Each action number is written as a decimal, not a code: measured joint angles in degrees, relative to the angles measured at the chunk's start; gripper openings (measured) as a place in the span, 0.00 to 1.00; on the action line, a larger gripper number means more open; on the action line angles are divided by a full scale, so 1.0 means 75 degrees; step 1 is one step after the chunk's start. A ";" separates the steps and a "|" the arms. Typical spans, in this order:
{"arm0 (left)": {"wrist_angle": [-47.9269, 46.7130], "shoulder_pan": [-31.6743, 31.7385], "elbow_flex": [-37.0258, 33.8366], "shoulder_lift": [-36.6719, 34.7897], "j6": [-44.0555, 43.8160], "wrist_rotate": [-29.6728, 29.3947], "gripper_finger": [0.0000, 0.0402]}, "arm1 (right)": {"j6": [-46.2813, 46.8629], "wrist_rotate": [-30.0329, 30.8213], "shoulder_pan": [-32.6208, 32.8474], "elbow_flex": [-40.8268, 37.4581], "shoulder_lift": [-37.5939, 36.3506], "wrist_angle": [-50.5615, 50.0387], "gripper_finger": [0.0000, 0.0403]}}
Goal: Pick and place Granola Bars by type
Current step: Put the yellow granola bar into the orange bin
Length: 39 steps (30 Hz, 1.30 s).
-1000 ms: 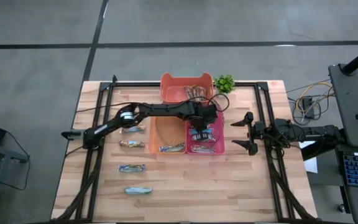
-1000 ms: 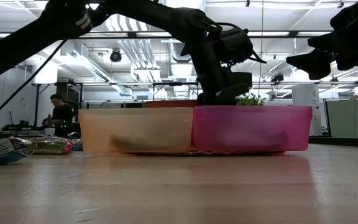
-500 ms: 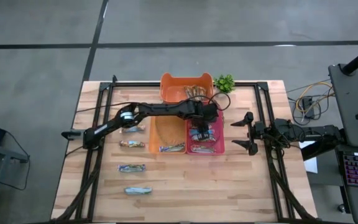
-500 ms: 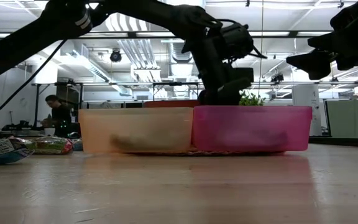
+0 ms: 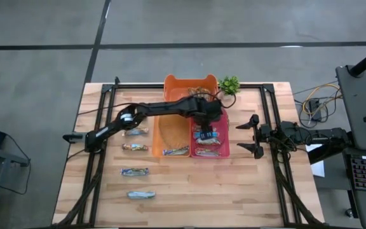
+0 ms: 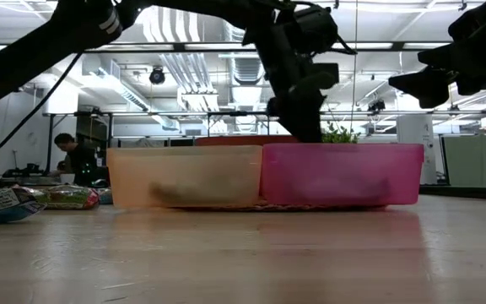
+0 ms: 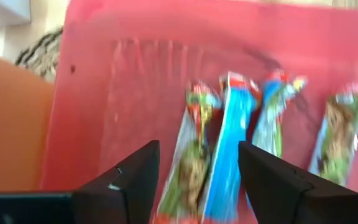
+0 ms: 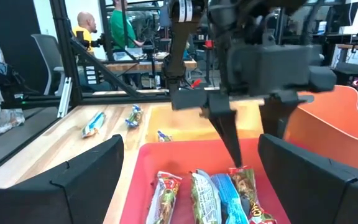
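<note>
Granola bars in shiny wrappers: four lie side by side on the floor of the pink plastic bin (image 5: 225, 144), among them a bright blue-wrapped bar (image 7: 227, 155) flanked by greenish ones (image 7: 191, 158). Left gripper (image 5: 206, 129) hangs just above this bin, fingers (image 8: 227, 127) spread apart and pointing down, nothing between them. In the left wrist view the blue bar and one greenish bar lie straight below the gap between the fingers, clear of both tips. In the right wrist view the finger tips stand just above the far ends of the bars.

One more blue-silver bar (image 5: 176, 151) lies in the pale orange translucent bin (image 5: 158, 130), which touches the pink bin's left wall. Brownish bars (image 5: 199, 95) lie in the orange tray (image 5: 174, 88) at the table's far edge, beside the small green potted plant (image 5: 229, 84).

Four bars lie loose on the wooden table (image 5: 246, 184), in a column left of the bins: (image 5: 135, 131), (image 5: 134, 147), (image 5: 135, 172), (image 5: 141, 194).

Right gripper (image 5: 251, 136) waits right of the pink bin, raised, jaws spread wide, empty.

A person (image 6: 76, 157) is at a bench in the room beyond.
</note>
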 joint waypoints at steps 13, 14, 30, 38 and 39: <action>-0.0931 -0.0173 0.0029 -0.0633 0.0312 0.0026 0.50 | -0.0008 0.0000 -0.0003 0.0000 0.0000 0.0000 0.89; -0.0979 -0.0189 0.0029 -0.0662 0.0309 0.0023 0.50 | -0.0002 0.0000 0.0000 0.0000 0.0000 0.0000 0.89; -0.2672 -0.0426 -0.0066 -0.1421 0.0206 0.0726 0.50 | -0.0008 -0.0001 -0.0001 0.0000 0.0000 0.0001 0.89; -0.2481 -0.0513 -0.1599 -0.2156 0.0234 0.0734 0.50 | 0.0005 0.0000 -0.0002 0.0000 0.0003 0.0000 0.89; -0.2326 -0.0510 -0.1958 -0.2355 0.0236 0.0734 0.50 | 0.0001 0.0000 -0.0003 0.0000 0.0003 0.0000 0.89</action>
